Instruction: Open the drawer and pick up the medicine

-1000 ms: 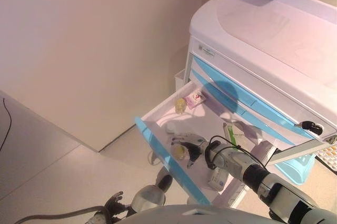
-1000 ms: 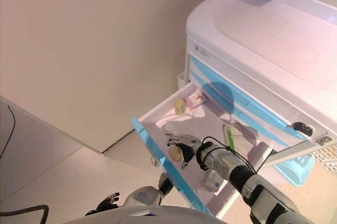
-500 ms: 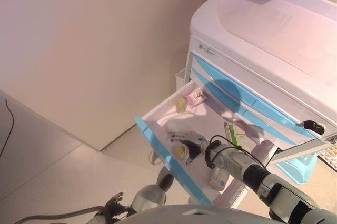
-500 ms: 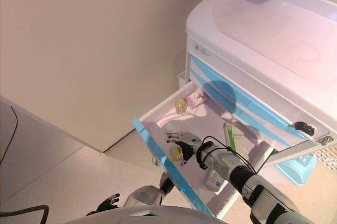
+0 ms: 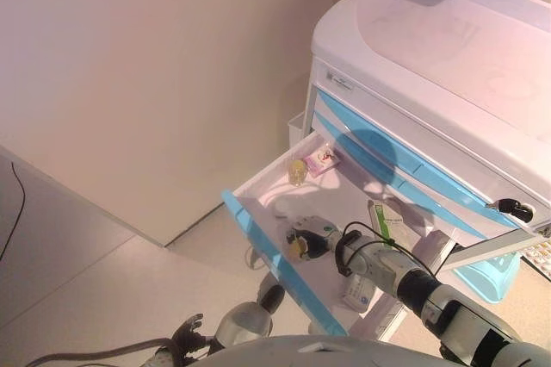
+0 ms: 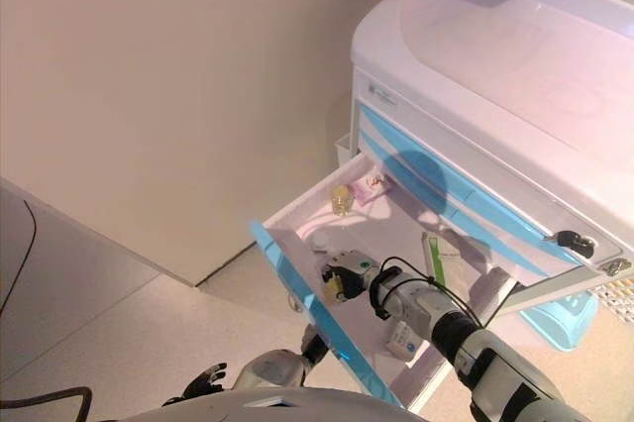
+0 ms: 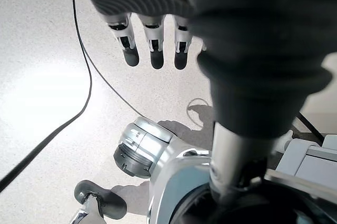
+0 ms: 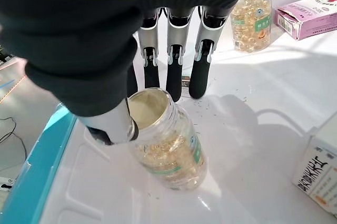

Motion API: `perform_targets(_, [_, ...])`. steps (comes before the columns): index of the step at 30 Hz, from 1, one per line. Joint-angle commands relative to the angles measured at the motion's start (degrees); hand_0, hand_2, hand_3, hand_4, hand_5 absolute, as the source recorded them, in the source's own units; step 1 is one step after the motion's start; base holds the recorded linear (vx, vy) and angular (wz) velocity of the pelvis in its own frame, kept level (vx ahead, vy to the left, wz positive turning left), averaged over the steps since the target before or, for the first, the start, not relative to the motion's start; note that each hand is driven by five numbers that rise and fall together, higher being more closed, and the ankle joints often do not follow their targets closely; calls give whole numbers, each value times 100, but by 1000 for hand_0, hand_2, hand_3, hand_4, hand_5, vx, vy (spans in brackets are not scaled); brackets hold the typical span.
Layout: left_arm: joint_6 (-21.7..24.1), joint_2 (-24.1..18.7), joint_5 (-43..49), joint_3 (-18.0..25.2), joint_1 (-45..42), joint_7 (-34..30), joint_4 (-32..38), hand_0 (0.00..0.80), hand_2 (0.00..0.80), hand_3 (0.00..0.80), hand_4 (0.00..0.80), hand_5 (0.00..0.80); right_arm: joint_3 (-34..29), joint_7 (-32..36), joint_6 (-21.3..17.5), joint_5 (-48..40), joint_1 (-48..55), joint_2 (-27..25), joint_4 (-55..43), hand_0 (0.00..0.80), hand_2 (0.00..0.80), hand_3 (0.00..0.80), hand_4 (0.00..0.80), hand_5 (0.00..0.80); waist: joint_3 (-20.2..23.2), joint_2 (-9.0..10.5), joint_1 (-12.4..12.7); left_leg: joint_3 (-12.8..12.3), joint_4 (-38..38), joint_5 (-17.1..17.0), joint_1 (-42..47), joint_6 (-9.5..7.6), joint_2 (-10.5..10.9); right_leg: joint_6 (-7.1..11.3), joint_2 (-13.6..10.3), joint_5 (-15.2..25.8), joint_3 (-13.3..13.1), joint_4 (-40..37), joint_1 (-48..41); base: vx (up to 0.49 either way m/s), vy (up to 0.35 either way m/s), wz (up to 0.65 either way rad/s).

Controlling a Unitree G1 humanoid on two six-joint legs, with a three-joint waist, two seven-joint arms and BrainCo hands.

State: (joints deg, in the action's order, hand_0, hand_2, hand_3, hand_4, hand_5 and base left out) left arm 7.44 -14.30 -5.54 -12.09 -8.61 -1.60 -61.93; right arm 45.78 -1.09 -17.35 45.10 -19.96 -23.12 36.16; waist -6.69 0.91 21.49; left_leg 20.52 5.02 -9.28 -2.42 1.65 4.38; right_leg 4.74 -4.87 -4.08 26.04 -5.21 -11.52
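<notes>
Our right hand (image 8: 158,50) reaches into the open drawer (image 5: 258,229), fingers curled round the clear capsule jar (image 8: 168,148) near its blue front; smooth, light, likely slippery, so we'd grip mid-body; left hand (image 7: 152,40) hangs relaxed, empty.

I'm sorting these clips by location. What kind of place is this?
Probably a clinic or hospital room, or a mock-up of one: a white cart with blue-fronted drawers, its open drawer holding a capsule bottle by the right hand, a second bottle and medicine boxes.
</notes>
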Motion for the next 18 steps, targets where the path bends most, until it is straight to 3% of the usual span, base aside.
perform_targets(1, [28, -74, 123, -348, 143, -11, -160, 0, 0, 0, 0, 0, 137, -101, -66, -5, 18, 132, -93, 800, 800, 800, 800, 800, 32, 62, 169, -45, -93, 723, 467, -242, 254, -92, -254, 122, -484, 740, 556, 0, 0, 0])
perform_targets(18, [34, -96, 175, -345, 89, -32, -104, 0, 0, 0, 0, 0, 13, -226, 26, 6, 71, -10, -275, 800, 800, 800, 800, 800, 63, 126, 97, -136, -101, 716, 436, -261, 253, -45, -253, 201, -546, 689, 587, 0, 0, 0])
